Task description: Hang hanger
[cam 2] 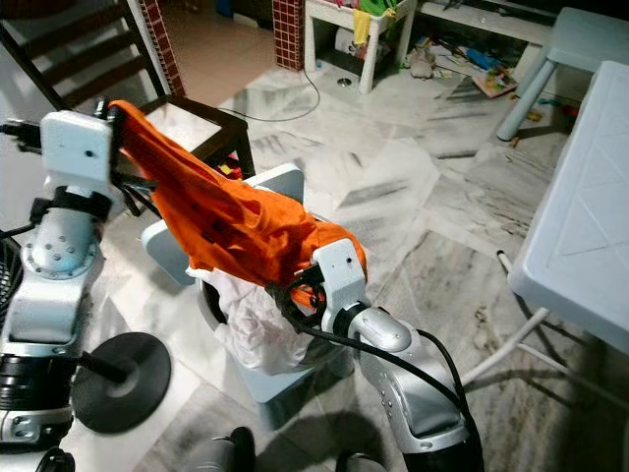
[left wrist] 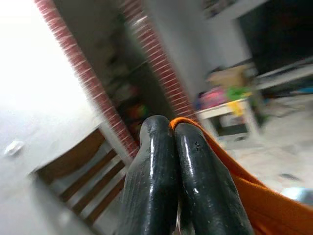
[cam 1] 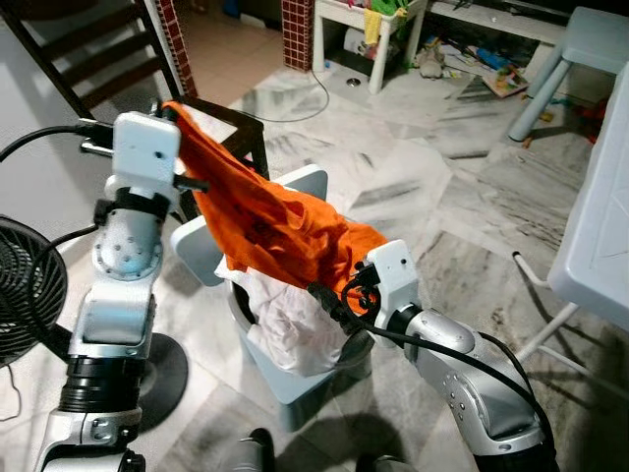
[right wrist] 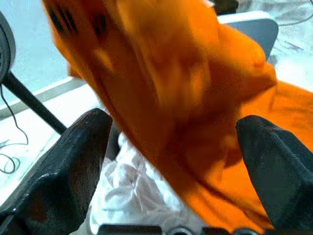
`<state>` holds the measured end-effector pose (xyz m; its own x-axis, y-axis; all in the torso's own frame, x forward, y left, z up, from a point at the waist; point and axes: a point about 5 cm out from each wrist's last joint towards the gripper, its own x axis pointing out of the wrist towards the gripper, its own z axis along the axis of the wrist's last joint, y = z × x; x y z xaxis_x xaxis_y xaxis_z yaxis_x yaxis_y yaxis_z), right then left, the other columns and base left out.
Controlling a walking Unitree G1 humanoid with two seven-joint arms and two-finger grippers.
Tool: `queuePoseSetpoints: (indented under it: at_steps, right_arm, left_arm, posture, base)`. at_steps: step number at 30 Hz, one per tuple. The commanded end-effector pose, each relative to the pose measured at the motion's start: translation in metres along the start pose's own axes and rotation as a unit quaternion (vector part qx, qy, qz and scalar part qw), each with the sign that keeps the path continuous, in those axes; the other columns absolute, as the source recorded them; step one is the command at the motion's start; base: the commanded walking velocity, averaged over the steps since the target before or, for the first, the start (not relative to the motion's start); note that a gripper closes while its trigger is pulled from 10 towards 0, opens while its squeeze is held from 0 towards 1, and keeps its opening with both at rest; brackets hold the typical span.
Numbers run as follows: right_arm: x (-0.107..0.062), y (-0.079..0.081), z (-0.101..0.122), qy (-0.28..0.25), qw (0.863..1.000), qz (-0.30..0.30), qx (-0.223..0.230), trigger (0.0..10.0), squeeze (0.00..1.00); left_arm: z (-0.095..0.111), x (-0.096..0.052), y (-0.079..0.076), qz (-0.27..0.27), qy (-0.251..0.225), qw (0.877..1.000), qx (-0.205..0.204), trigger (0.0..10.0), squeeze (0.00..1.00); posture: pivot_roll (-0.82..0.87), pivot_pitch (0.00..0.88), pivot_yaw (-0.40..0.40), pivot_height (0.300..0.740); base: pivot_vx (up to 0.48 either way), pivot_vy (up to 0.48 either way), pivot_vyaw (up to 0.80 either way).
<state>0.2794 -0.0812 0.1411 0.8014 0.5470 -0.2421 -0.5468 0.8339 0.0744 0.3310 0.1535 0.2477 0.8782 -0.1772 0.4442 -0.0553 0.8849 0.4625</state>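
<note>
Left eye view: left gripper (cam 1: 175, 110) is raised high at the robot's left, pinching one end of an orange garment (cam 1: 265, 221). The cloth stretches down to the right gripper (cam 1: 329, 300), which sits low over a grey laundry basket (cam 1: 295, 379) holding white clothes (cam 1: 285, 320). A dark chair (cam 1: 236, 123) stands behind the basket, a black fan (cam 1: 29, 275) at the robot's left.

Right eye view: same scene; a pale plastic table (cam 2: 580, 226) stands at the robot's right, on the marble floor (cam 2: 413, 187).

Left wrist view: two black fingers (left wrist: 156, 181) pressed together with orange fabric caught between them.

Right wrist view: jaws spread wide, orange cloth hanging blurred between the fingers (right wrist: 73, 161), not pinched (white clothes below).

Progress: early, I judge. No hanger or rail can be made out anywhere (possibly hidden inside the garment, cannot tell). Garment is lifted out of the basket; finding a hanging place and hooking it on is all left.
</note>
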Motion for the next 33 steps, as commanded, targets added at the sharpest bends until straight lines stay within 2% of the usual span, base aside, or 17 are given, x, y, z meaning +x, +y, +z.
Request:
queuePoseSetpoints:
  at_steps: [1, 4, 5, 6, 7, 8, 9, 12, 13, 16, 18, 24, 26, 27, 29, 30, 33]
  right_arm:
    - [0.001, 0.001, -0.002, 0.001, 1.000, -0.004, 0.003, 10.0, 0.00]
    - [-0.001, 0.000, -0.003, 0.000, 1.000, -0.009, 0.003, 10.0, 0.00]
    - [-0.003, -0.002, -0.004, 0.000, 1.000, -0.014, 0.003, 10.0, 0.00]
    - [-0.004, -0.003, -0.004, 0.001, 1.000, -0.015, 0.002, 10.0, 0.00]
    - [-0.004, -0.003, -0.004, 0.001, 1.000, -0.015, 0.002, 10.0, 0.00]
    - [-0.005, -0.005, -0.004, 0.002, 1.000, -0.019, -0.001, 10.0, 0.00]
    - [-0.005, -0.005, -0.005, 0.003, 1.000, -0.020, -0.002, 10.0, 0.00]
    - [-0.007, -0.009, -0.003, 0.002, 1.000, -0.026, -0.008, 10.0, 0.00]
    - [-0.007, -0.009, -0.003, 0.002, 1.000, -0.026, -0.008, 10.0, 0.00]
    - [-0.008, -0.011, -0.002, 0.003, 0.999, -0.030, -0.013, 10.0, 0.00]
    - [-0.008, -0.012, -0.002, 0.003, 0.999, -0.031, -0.013, 10.0, 0.00]
    - [-0.007, -0.012, 0.000, 0.002, 0.999, -0.033, -0.018, 10.0, 0.00]
    - [-0.007, -0.012, 0.000, 0.001, 0.999, -0.033, -0.019, 10.0, 0.00]
    - [-0.007, -0.012, 0.000, 0.001, 0.999, -0.033, -0.019, 10.0, 0.00]
    - [-0.007, -0.012, 0.001, 0.001, 0.999, -0.033, -0.020, 10.0, 0.00]
    - [-0.007, -0.013, 0.001, 0.002, 0.999, -0.033, -0.021, 10.0, 0.00]
    - [-0.007, -0.013, 0.001, 0.003, 0.999, -0.033, -0.021, 10.0, 0.00]
  left_arm:
    - [0.006, 0.002, -0.012, -0.028, -0.015, 0.999, 0.001, 0.0, 0.00]
    - [-0.012, -0.004, -0.040, -0.096, 0.027, 0.995, -0.025, 0.0, 0.00]
    - [-0.028, -0.012, -0.061, -0.148, 0.069, 0.985, -0.048, 0.0, 0.00]
    - [-0.036, -0.017, -0.070, -0.168, 0.090, 0.980, -0.062, 0.0, 0.00]
    - [-0.036, -0.017, -0.070, -0.168, 0.090, 0.980, -0.062, 0.0, 0.00]
    - [-0.054, -0.026, -0.083, -0.195, 0.136, 0.970, -0.054, 0.0, 0.00]
    - [-0.060, -0.030, -0.087, -0.204, 0.153, 0.966, -0.048, 0.0, 0.00]
    - [-0.077, -0.045, -0.103, -0.238, 0.198, 0.948, -0.074, 0.0, 0.00]
    - [-0.077, -0.045, -0.103, -0.238, 0.198, 0.948, -0.074, 0.0, 0.00]
    - [-0.083, -0.060, -0.120, -0.297, 0.212, 0.927, -0.089, 0.0, 0.00]
    - [-0.084, -0.063, -0.123, -0.308, 0.214, 0.923, -0.090, 0.0, 0.00]
    - [-0.081, -0.063, -0.126, -0.325, 0.183, 0.926, -0.064, 0.0, 0.00]
    - [-0.080, -0.063, -0.125, -0.325, 0.177, 0.927, -0.050, 4.9, 0.00]
    - [-0.081, -0.063, -0.124, -0.322, 0.179, 0.928, -0.051, 9.0, 0.00]
    - [-0.081, -0.063, -0.124, -0.321, 0.181, 0.928, -0.052, 9.0, 0.00]
    - [-0.080, -0.060, -0.119, -0.299, 0.179, 0.937, -0.039, 10.0, 1.00]
    - [-0.076, -0.058, -0.115, -0.284, 0.168, 0.944, -0.030, 10.0, 1.00]
  posture:
    - [0.00, 0.123, 0.067, 0.740]
    - [-0.01, 0.125, 0.070, 0.740]
    - [-0.02, 0.129, 0.069, 0.740]
    - [-0.02, 0.130, 0.065, 0.740]
    - [-0.02, 0.130, 0.065, 0.740]
    - [-0.03, 0.133, 0.062, 0.740]
    - [-0.03, 0.133, 0.059, 0.740]
    - [-0.04, 0.138, 0.043, 0.740]
    - [-0.04, 0.138, 0.043, 0.740]
    - [-0.04, 0.144, 0.033, 0.740]
    - [-0.04, 0.145, 0.029, 0.740]
    - [-0.04, 0.151, 0.015, 0.740]
    - [-0.04, 0.151, 0.013, 0.740]
    - [-0.04, 0.151, 0.013, 0.740]
    - [-0.04, 0.153, 0.011, 0.740]
    - [-0.04, 0.154, 0.008, 0.740]
    - [-0.04, 0.154, 0.008, 0.740]
  base:
    - [0.000, 0.000, 0.00]
    - [0.000, 0.000, 0.00]
    - [0.000, 0.000, 0.00]
    - [0.000, 0.000, 0.00]
    - [0.000, 0.000, 0.00]
    - [0.000, 0.000, 0.00]
    - [0.000, 0.000, 0.00]
    - [0.000, 0.000, 0.00]
    - [0.000, 0.000, 0.00]
    - [0.000, 0.000, 0.00]
    - [0.000, 0.000, 0.00]
    - [0.000, 0.000, 0.00]
    - [0.000, 0.000, 0.00]
    - [0.000, 0.000, 0.00]
    - [0.000, 0.000, 0.00]
    - [0.000, 0.000, 0.00]
    - [0.000, 0.000, 0.00]
